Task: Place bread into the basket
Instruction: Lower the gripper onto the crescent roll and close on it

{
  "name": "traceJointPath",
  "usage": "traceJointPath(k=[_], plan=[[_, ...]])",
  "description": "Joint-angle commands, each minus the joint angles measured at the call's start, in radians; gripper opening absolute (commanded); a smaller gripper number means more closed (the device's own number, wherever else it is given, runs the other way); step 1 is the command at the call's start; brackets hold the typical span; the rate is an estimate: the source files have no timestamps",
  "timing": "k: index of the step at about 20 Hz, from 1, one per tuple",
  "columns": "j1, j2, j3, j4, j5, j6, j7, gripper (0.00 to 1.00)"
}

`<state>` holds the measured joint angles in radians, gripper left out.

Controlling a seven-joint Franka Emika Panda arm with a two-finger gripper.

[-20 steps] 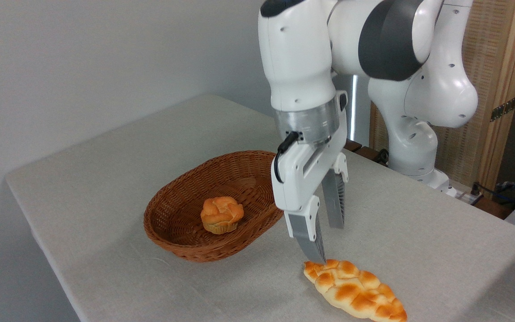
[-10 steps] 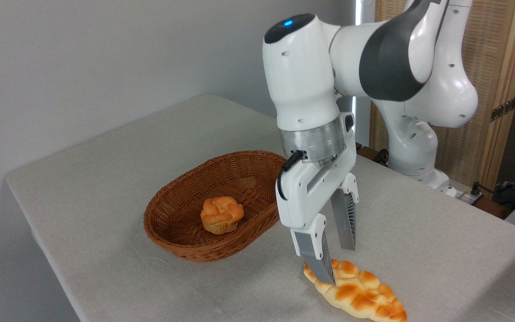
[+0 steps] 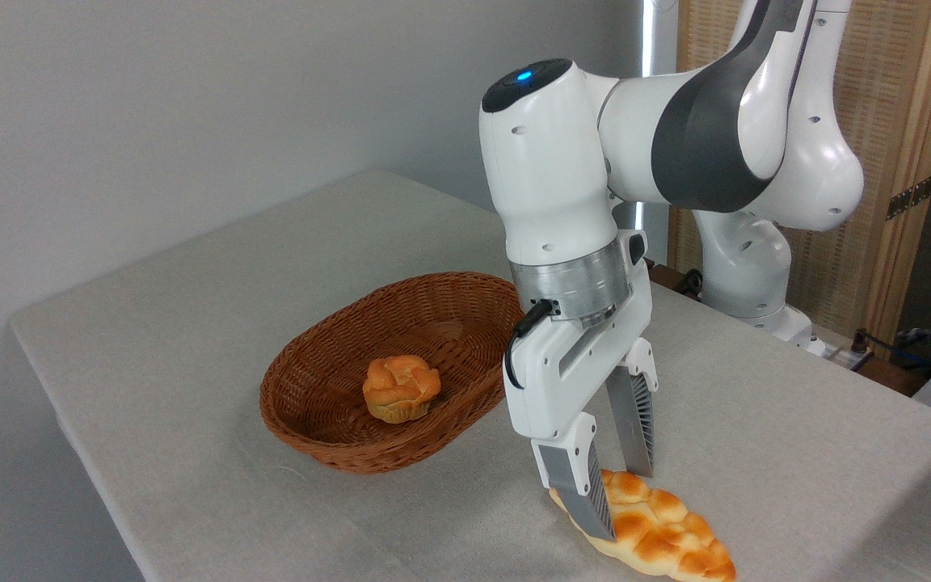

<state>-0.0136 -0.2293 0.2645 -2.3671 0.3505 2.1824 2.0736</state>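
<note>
Lower now than a second ago, the claw (image 3: pixel 612 501) has dropped from just above the bread's left tip to straddling its left part, and the arm has shifted a little right. Bread (image 3: pixel 659 533) itself has not shifted.

Nearest: bread lies flat on the worktop (image 3: pixel 191 364) at the bottom right, well outside the basket. Claw is spread, one finger in front of the loaf and reaching down over its near edge, the other behind it; no squeeze visible yet, loaf not lifted.

Progress judgement: early. Approach looks nearly done; closing on the loaf, lifting, carrying left and releasing all remain.

Further back: basket (image 3: pixel 328 440) sits left of the claw, near it but apart from the bread. Inside, a small round orange bun (image 3: pixel 401 388) rests about mid-floor; rest of the floor is bare, so room for the loaf looks adequate, likeliest on the far side of the bun.
</note>
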Motion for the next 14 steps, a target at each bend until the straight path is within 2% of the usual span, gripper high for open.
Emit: traceJointPath(k=[1, 7, 12, 13, 14], plan=[[-0.048, 0.001, 0.058, -0.012, 0.030, 0.025, 0.010, 1.00], [-0.049, 0.008, 0.071, -0.035, 0.030, 0.025, 0.010, 0.99], [-0.049, 0.011, 0.073, -0.035, 0.030, 0.025, 0.019, 0.73], [-0.049, 0.011, 0.074, -0.035, 0.030, 0.023, 0.054, 0.63], [-0.049, 0.011, 0.084, -0.035, 0.030, 0.023, 0.087, 0.59]])
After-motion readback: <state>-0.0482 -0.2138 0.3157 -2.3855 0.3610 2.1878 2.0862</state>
